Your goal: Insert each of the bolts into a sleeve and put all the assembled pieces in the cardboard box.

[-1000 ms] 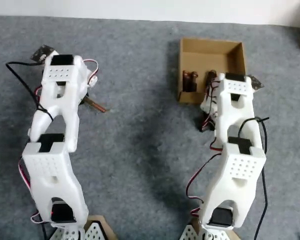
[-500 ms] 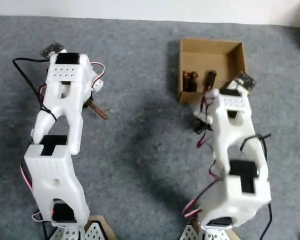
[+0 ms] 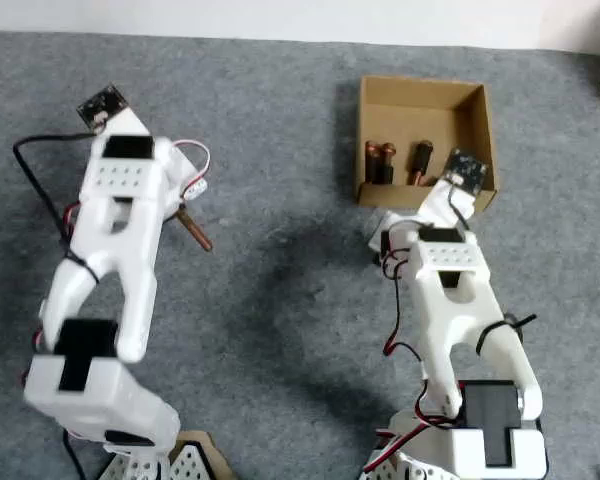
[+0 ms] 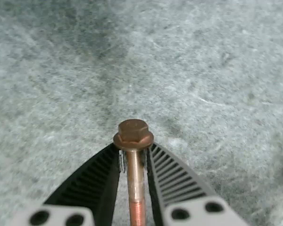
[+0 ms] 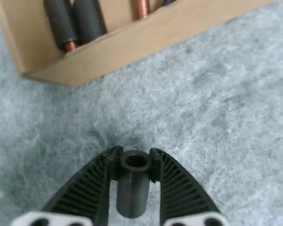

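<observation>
Left grip: the left gripper (image 4: pixel 134 150) has its ribbed black fingers (image 4: pixel 100 179) closed almost together on a copper-coloured hex-head bolt (image 4: pixel 134 136), pinching the plain shank just under the flange.
Bolt's lie: the head sits at the fingertips, pointing outward. The threaded end sticks out clear of the fingers, on the side away from the wrist camera.
Right grip: the right gripper (image 5: pixel 135 154) is narrowly open around a dark cylindrical sleeve (image 5: pixel 133 183). A finger presses each side of its wall, and the open bore faces outward past the tips.
Bolt handling: it looks like stiff, smooth metal, dense for its bulk and apt to swivel in a two-point pinch. A hold on the shank against the flange looks the steadiest. Though the thread sticks out free, the tip is probably not yet presented to the bore.
Sleeve handling: it appears rigid and light, with a round wall liable to roll. Squeezing mid-length across the wall leaves the mouth clear.
Beyond the right fingertips: an open brown cardboard box (image 5: pixel 146 44) stands near but apart, with assembled pieces (image 5: pixel 75 21) lying inside.
Beneath both: grey carpet (image 4: pixel 203 70).
</observation>
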### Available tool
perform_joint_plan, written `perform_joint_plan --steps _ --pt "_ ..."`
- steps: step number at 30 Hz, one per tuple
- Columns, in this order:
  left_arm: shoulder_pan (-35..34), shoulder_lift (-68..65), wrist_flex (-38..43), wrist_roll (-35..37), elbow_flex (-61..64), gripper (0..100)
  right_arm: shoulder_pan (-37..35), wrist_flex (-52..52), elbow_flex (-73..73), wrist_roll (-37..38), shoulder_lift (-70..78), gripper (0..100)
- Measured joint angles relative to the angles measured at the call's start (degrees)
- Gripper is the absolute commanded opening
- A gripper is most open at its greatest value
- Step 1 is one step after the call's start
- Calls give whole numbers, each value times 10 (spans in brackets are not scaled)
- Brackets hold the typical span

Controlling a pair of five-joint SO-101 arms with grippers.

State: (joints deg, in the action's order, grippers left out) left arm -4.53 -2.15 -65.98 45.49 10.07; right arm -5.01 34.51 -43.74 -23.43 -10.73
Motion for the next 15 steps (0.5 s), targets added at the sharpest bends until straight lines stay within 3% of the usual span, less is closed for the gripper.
perform_joint_plan --steps 10,15 --pt "19 157 237 -60 241 5 -47 -175 -163 79 -105 5" --pt "21 182 289 -81 284 5 -62 -337 -273 126 -157 5"
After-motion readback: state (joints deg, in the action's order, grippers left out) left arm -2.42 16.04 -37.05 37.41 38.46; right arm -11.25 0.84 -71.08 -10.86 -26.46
